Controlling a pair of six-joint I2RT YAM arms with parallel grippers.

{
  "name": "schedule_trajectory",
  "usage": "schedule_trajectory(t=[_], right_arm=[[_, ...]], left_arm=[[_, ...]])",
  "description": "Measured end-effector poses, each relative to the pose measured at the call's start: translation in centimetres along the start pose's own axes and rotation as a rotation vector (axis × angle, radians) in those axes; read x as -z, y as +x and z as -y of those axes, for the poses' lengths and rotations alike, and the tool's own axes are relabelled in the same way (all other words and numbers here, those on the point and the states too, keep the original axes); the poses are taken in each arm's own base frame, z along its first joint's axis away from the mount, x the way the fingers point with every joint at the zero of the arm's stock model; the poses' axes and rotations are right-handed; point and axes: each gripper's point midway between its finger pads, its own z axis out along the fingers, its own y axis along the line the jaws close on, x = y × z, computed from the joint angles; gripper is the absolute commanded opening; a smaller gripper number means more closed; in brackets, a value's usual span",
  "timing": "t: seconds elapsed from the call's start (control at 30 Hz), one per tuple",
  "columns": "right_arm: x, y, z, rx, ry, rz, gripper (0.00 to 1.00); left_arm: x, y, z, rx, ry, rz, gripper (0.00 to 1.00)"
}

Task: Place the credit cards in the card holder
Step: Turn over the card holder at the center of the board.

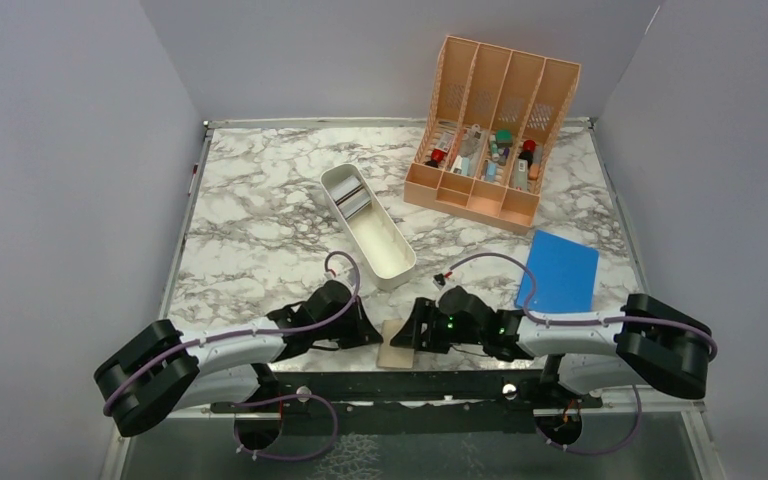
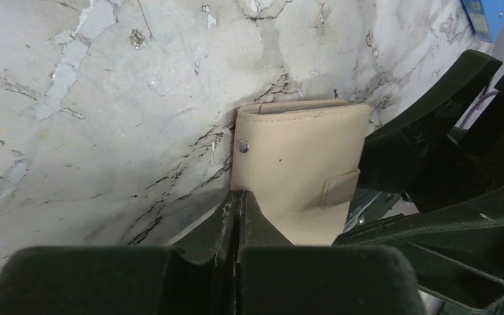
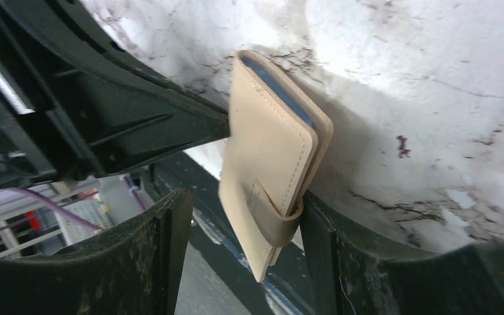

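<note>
Marble table. Right gripper: fingers spread, straddling the card holder. Left gripper: fingers pressed together at its edge (grasp unclear). The card holder: closed, tan, just inside the near table edge between both grippers.

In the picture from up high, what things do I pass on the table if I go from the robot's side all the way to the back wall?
card holder → white tray → peach organizer. The blue rectangle lies off to the right, so it is left out.
</note>
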Motion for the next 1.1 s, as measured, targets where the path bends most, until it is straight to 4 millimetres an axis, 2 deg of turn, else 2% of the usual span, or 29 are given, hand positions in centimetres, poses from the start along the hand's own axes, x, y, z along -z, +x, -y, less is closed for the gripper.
schedule_trajectory(t=[0.1, 0.23, 0.3, 0.4, 0.5, 0.63, 0.77, 0.9, 1.0, 1.1], right_arm=[[0.3, -0.1, -0.8, -0.001, -0.032, 0.003, 0.41], [1.7, -0.7, -2.1, -0.002, -0.073, 0.027, 0.19], [2.5, -0.9, -2.2, 0.003, -0.068, 0.038, 0.11], [3.7, -1.3, -1.8, 0.023, -0.009, 0.053, 0.05], [5.0, -2.4, -2.0, 0.061, 0.070, 0.076, 0.06], [7.1, -4.3, -1.4, 0.114, 0.237, 0.121, 0.08], [9.2, -4.9, 2.0, 0.162, 0.453, 0.131, 0.11], [10.6, -5.0, 5.2, 0.221, 0.681, 0.086, 0.17], [10.1, -5.2, 5.5, 0.254, 0.775, 0.054, 0.32], [8.3, -4.8, 4.9, 0.302, 0.805, 0.018, 0.38]], left_arm=[[-0.1, 0.2, 0.1, 0.014, 0.019, 0.007, 0.00], [-0.3, 0.4, 0.5, 0.018, 0.035, 0.001, 0.00], [-0.5, 0.6, 0.5, 0.019, 0.036, -0.006, 0.00], [-0.6, 0.8, 0.8, 0.019, 0.048, -0.015, 0.00], [-0.5, 0.7, 1.6, 0.016, 0.073, -0.018, 0.00], [-0.1, -0.1, 3.1, -0.004, 0.091, -0.003, 0.21], [0.7, -1.8, 5.4, -0.050, 0.106, 0.037, 0.37], [1.7, -3.2, 6.2, -0.085, 0.082, 0.086, 0.39], [2.6, -3.7, 5.7, -0.089, 0.048, 0.123, 0.39], [3.7, -4.1, 5.2, -0.082, 0.030, 0.166, 0.40]])
